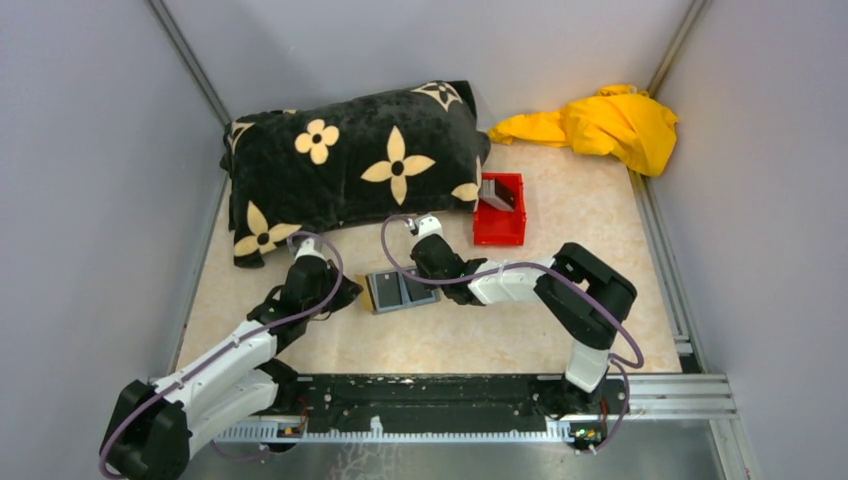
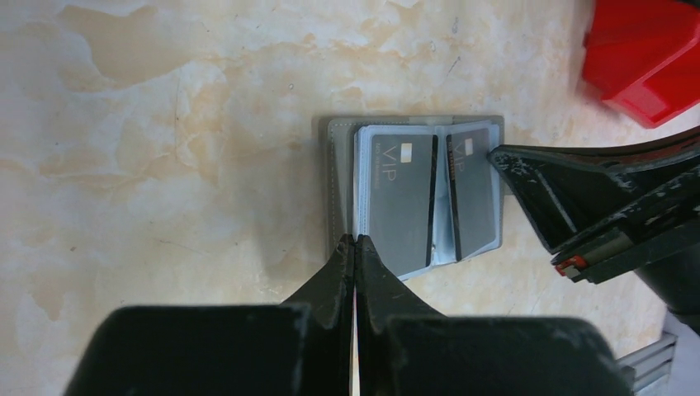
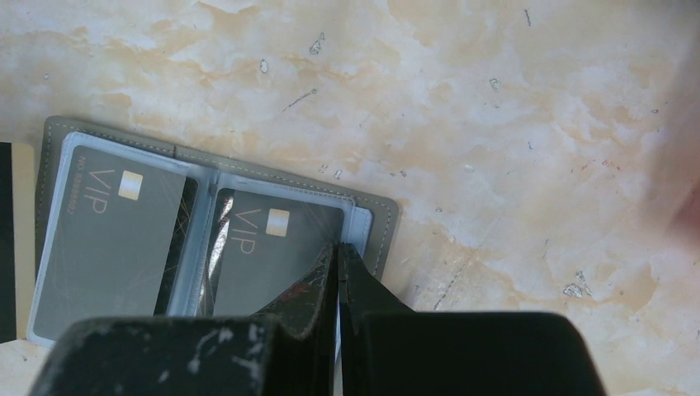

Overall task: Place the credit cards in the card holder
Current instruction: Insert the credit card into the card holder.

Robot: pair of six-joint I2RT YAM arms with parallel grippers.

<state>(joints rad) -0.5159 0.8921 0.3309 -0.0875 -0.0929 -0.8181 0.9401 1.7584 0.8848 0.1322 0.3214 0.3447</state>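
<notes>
The card holder lies open and flat on the surface at the centre of the top view, between the two arms. Two grey cards sit in its clear sleeves. A tan card is held between the left fingertips just beside its left edge, apparently not yet in. The left fingers are pressed together on that card, tips at the holder's edge. The right fingers are likewise together, tips over the right-hand card. Seating a card probably calls for a light push along the sleeve while the other tip pins the holder.
</notes>
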